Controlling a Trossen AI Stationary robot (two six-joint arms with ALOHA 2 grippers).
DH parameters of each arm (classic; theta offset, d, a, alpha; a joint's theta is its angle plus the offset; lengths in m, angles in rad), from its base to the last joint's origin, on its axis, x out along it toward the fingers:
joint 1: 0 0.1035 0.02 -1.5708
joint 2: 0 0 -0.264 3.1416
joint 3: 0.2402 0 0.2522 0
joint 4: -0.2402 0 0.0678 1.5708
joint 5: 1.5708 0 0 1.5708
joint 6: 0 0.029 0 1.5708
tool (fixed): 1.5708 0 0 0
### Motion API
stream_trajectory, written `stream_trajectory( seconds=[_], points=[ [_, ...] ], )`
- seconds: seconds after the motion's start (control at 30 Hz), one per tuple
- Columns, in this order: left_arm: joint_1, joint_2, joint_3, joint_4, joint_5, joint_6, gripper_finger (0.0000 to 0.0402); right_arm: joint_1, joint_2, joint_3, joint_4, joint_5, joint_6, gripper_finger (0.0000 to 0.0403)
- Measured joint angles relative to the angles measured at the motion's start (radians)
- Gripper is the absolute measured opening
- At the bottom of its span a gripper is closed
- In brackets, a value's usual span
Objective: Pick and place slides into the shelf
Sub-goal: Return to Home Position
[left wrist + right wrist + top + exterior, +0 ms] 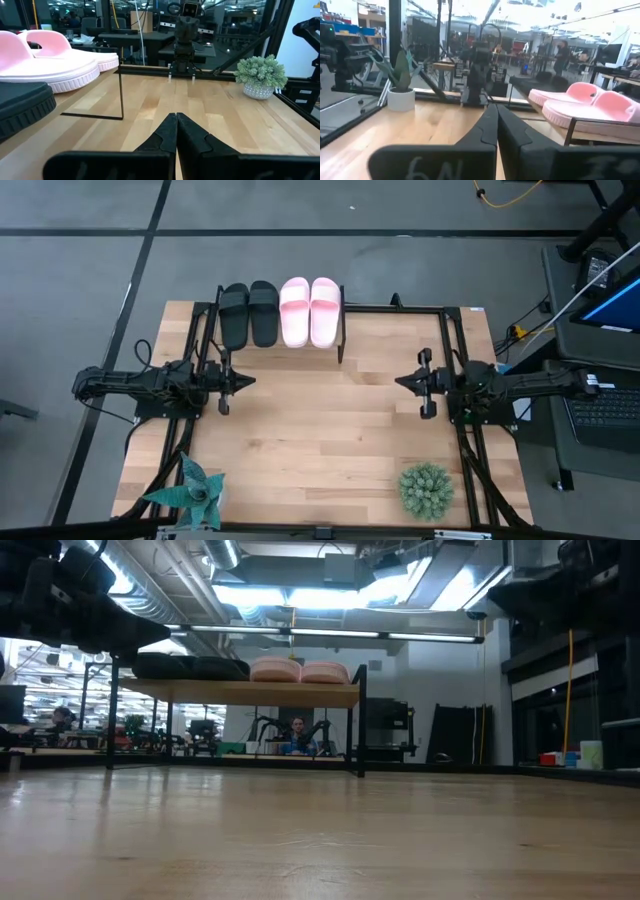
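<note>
Two black slides (pixel 249 314) and two pink slides (pixel 310 310) stand side by side, soles down, on the shelf (pixel 240 692), a low wooden plank on black legs at the table's far edge. My left gripper (pixel 250 380) hovers shut at the table's left, pointing level toward the right, with nothing in it. My right gripper (pixel 399 381) hovers shut at the table's right, pointing toward the left, also with nothing in it. The left wrist view shows the pink slides (pixel 55 60) and a black slide (pixel 22 102) beside the shut fingers (pixel 176 116). The right wrist view shows the pink slides (pixel 592 107).
A spiky green plant (pixel 190 492) stands at the near left corner and a round bushy plant (pixel 426 488) at the near right. Black frame rails (pixel 460 360) run along the table's sides and far edge. Bare wood (pixel 320 430) lies between the arms.
</note>
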Motion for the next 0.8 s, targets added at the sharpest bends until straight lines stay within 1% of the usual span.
stream_trajectory(
  seconds=[0.17, 0.4, 0.47, 0.63, 0.8],
  points=[
    [0.000, 0.000, 0.000, 0.000, 0.000, 0.000, 0.0000, 0.000, 0.000, -0.032, -0.003, -0.008, -0.019, 0.0005],
    [0.000, 0.000, 0.000, 0.000, 0.000, 0.000, 0.0000, 0.000, 0.001, -0.038, -0.018, -0.035, 0.010, 0.0005],
    [0.000, 0.000, 0.000, 0.000, 0.000, 0.000, 0.0000, 0.000, 0.000, -0.038, -0.031, -0.035, 0.050, 0.0005],
    [0.000, 0.000, 0.000, 0.000, 0.000, 0.000, 0.0000, 0.000, 0.000, -0.038, -0.059, -0.035, 0.238, 0.0014],
    [0.000, 0.000, 0.000, 0.000, 0.000, 0.000, 0.0000, 0.000, 0.000, -0.038, -0.065, -0.035, 0.291, 0.0024]
  ],
)
